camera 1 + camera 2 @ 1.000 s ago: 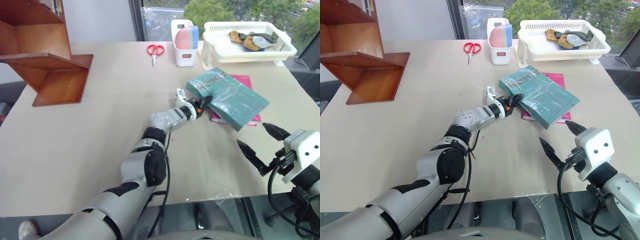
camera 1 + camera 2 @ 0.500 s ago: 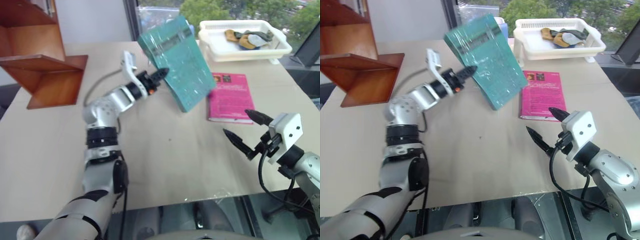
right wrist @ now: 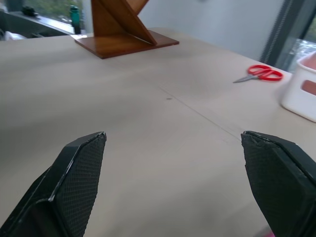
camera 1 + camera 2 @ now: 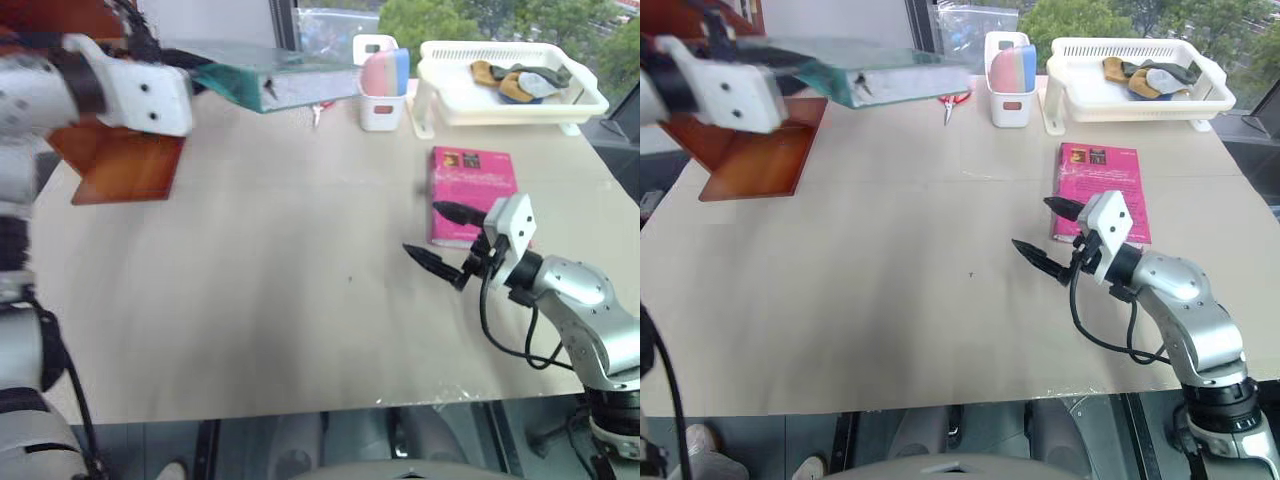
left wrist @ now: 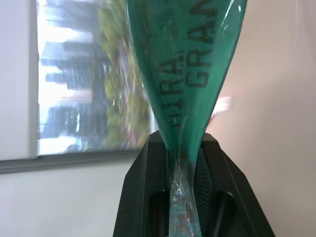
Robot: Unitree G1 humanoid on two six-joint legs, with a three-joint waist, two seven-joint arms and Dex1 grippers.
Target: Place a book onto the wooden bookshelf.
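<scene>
Above desk (image 4: 250,290), L gripper (image 5: 183,163) pinching book (image 4: 280,82) flat near wooden bookshelf (image 4: 120,165); R gripper (image 4: 438,236) spread wide beside pink book (image 4: 472,185).

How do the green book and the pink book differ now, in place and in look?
The green book is held up in the air, shut in the left gripper; the pink book lies flat on the table. The green book looks larger and thicker than the pink one. Both are closed.

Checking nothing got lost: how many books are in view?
2. The teal book is held up in the left pincer near the bookshelf; the pink book lies on the table.
</scene>
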